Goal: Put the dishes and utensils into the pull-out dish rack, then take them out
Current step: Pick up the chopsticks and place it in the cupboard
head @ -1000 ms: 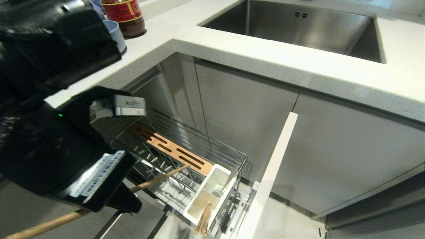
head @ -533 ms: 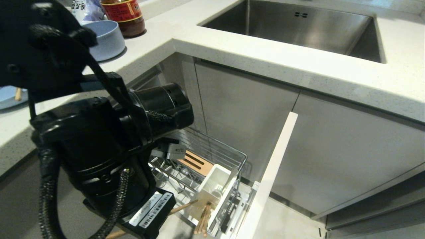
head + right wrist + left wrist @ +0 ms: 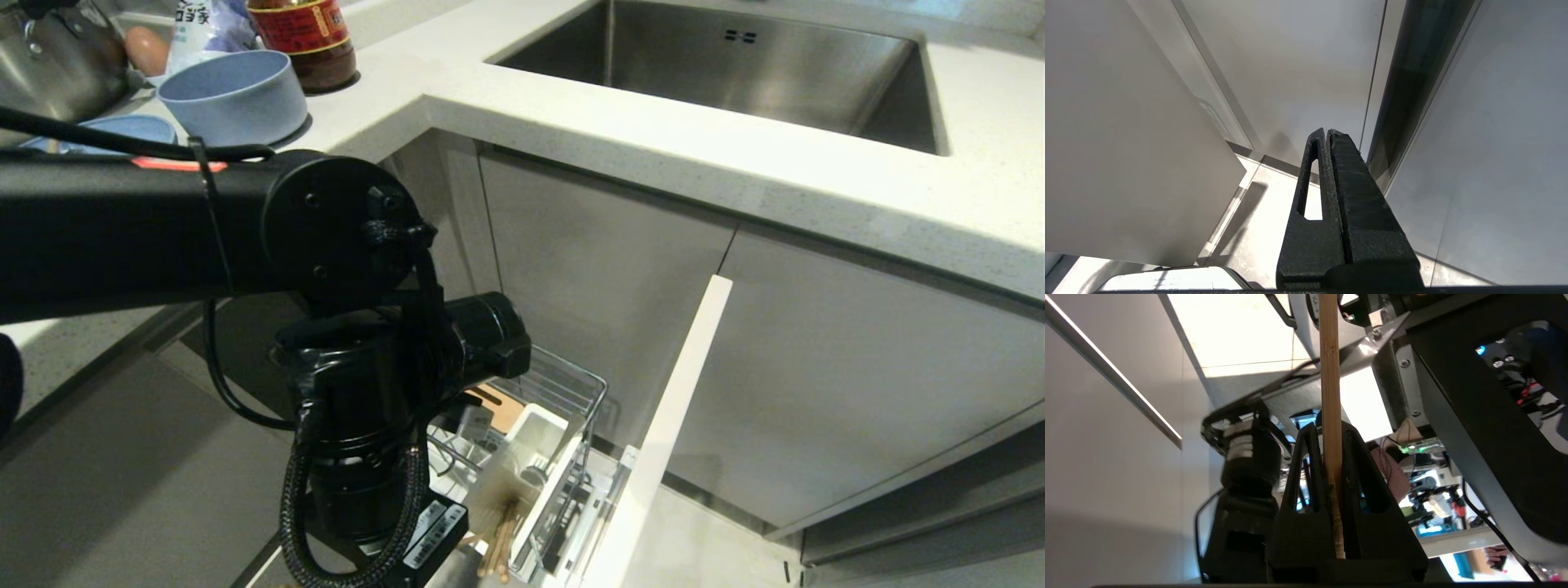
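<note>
Chopsticks of light wood [image 3: 498, 543] stand in the white plastic utensil cup [image 3: 535, 457] at the front of the chrome wire pull-out dish rack [image 3: 571, 392]; above that rack the left gripper [image 3: 1331, 435] clamps another wooden chopstick [image 3: 1329, 375] (right gripper [image 3: 1328, 134] closed, empty).

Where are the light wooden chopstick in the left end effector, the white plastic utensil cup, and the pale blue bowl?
Light wooden chopstick [image 3: 1329, 392], left wrist view, mid shaft.
White plastic utensil cup [image 3: 539, 426], head view, upper rim.
Pale blue bowl [image 3: 245, 110], head view, outer wall.
</note>
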